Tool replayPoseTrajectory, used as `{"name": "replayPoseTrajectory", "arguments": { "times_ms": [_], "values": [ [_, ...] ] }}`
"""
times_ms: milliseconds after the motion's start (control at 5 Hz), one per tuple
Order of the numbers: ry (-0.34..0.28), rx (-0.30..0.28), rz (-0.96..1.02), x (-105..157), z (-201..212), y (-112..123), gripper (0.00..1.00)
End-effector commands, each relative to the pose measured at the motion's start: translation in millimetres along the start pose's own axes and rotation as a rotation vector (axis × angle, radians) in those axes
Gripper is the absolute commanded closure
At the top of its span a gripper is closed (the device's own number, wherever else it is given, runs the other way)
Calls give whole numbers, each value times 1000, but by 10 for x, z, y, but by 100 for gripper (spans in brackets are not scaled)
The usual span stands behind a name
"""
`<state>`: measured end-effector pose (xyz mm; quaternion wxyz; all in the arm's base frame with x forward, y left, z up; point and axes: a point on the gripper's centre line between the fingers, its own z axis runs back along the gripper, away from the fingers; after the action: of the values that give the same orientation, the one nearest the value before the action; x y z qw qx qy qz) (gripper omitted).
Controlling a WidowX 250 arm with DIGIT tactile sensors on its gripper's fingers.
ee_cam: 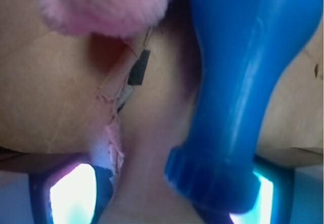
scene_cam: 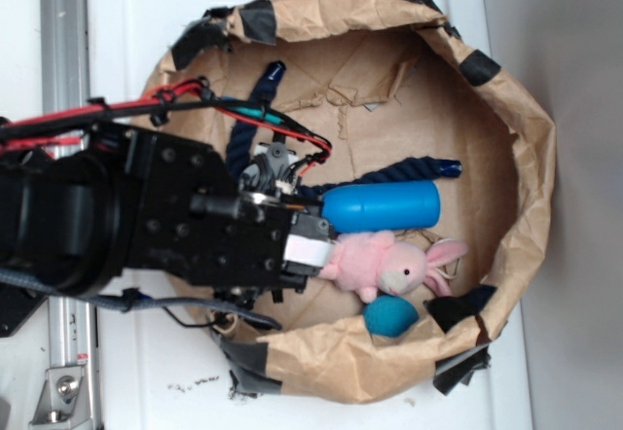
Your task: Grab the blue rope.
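Pincer point(scene_cam: 326, 245) state unclear, jammed between bottle point(scene_cam: 384, 204) and pink bunny point(scene_cam: 389, 265); blue rope point(scene_cam: 409, 169) lies beyond bottle, curving across.

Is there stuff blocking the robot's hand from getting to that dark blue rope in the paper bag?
Yes. The hand sits low between the pink bunny and the blue bottle. The blue rope lies just beyond the bottle, so the bottle is in the way. The wrist view shows only bottle and bunny.
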<state>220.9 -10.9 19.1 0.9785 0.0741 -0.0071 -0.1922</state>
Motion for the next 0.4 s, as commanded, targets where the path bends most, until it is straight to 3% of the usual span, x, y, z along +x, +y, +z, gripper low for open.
{"name": "replayPoseTrajectory", "arguments": {
  "times_ms": [0,200],
  "values": [
    [-12,50,5,-228,5,280,0],
    [-36,101,-25,-447,101,376,0]
  ]
}}
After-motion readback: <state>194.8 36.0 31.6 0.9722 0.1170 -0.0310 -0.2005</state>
